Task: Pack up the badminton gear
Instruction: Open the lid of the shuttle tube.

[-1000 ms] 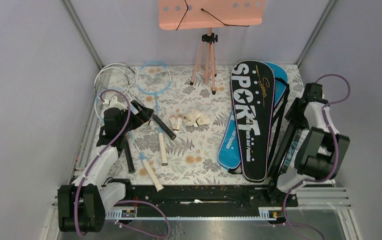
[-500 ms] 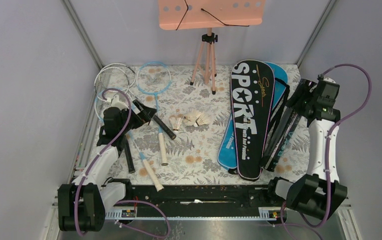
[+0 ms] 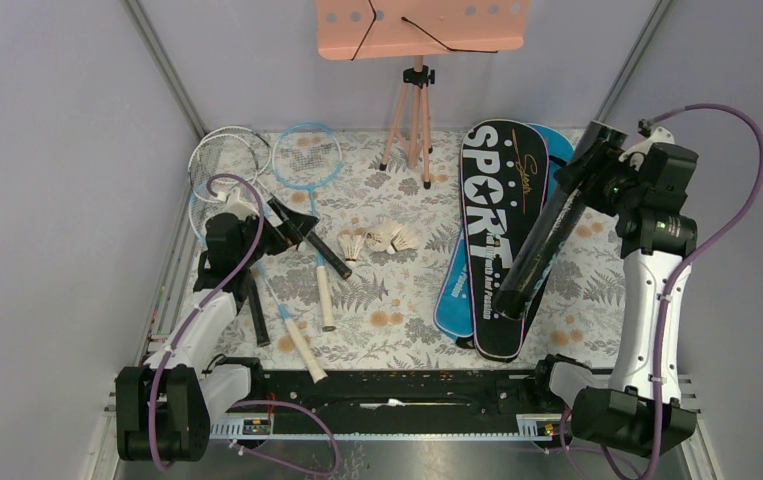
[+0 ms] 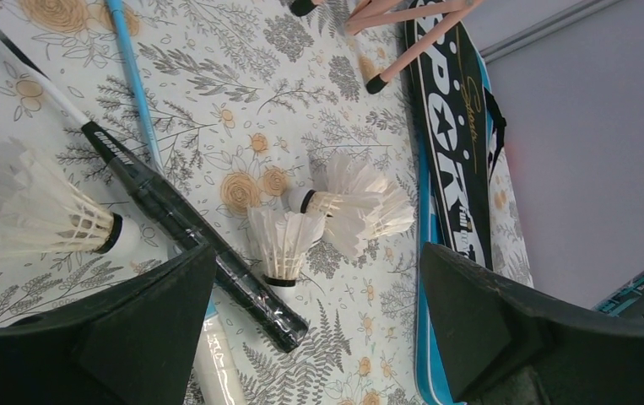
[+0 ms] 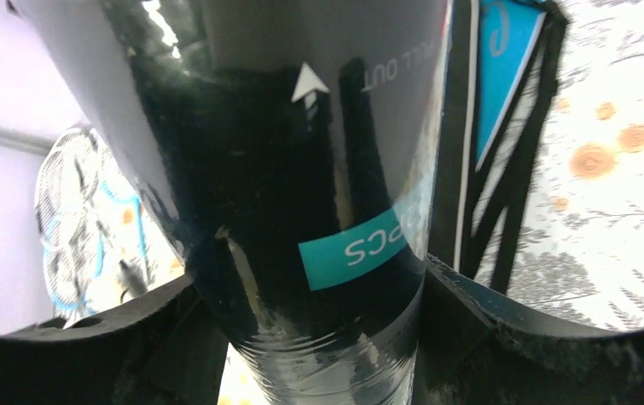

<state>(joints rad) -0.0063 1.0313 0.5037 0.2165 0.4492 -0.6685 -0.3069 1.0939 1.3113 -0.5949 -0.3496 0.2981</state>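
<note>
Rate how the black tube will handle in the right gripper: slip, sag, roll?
Probably slippery: the black tube has a glossy, smooth round wall where the right gripper clamps it. Likely stiff: held near one end, it runs straight out over the black bag. That long overhang may twist it in the grip; laid down, it would probably roll.

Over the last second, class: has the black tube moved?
Yes. The black tube, held in the right gripper, swung left: its lower end, earlier right of the black SPORT bag, now lies over it.
</note>
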